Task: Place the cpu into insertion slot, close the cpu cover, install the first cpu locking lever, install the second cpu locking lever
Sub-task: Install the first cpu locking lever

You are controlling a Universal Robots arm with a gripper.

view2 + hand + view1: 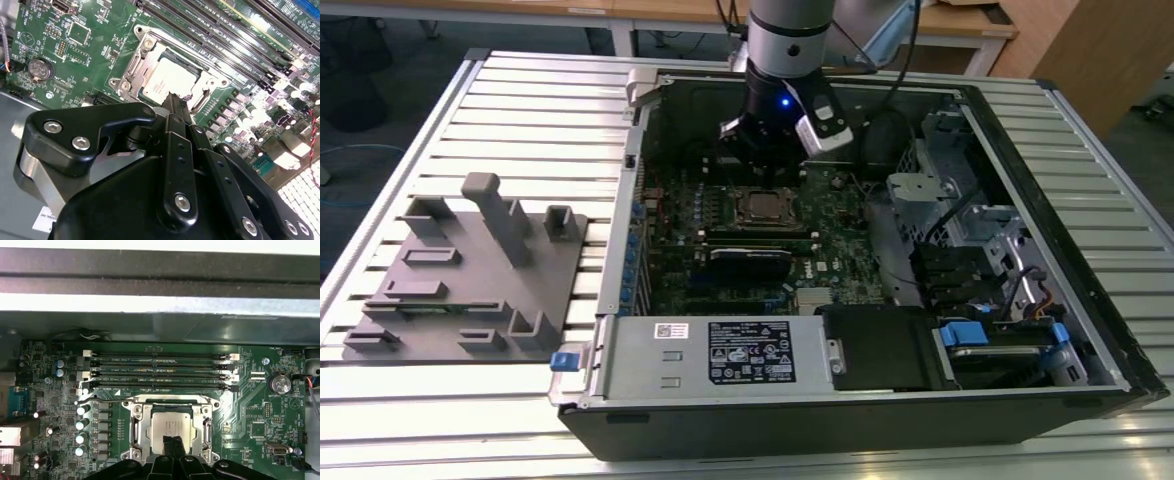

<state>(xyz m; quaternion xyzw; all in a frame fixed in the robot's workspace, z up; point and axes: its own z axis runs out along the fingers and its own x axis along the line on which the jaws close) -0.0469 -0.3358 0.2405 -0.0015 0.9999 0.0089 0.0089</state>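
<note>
The silver-topped cpu (172, 422) (165, 80) lies flat in the insertion slot (761, 208) on the green motherboard (250, 410). The cpu cover (136, 425) (133, 69), a shiny metal frame, lies down around it. A thin metal lever (97, 402) sticks out from one corner of the socket. My gripper (172, 441) (173, 102) is shut with nothing between its fingers. Its tips hover just above the cover's near edge, beside the cpu. In the exterior view the gripper (767, 150) hangs over the back of the open computer case.
Long black memory slots (160, 372) run beside the socket, with the case wall (160, 285) beyond them. A coin battery (280, 384) sits on the board. The silver power-supply box (720, 352) and drive bays (974, 335) fill the case's front. A grey fixture block (467, 280) stands on the slatted table.
</note>
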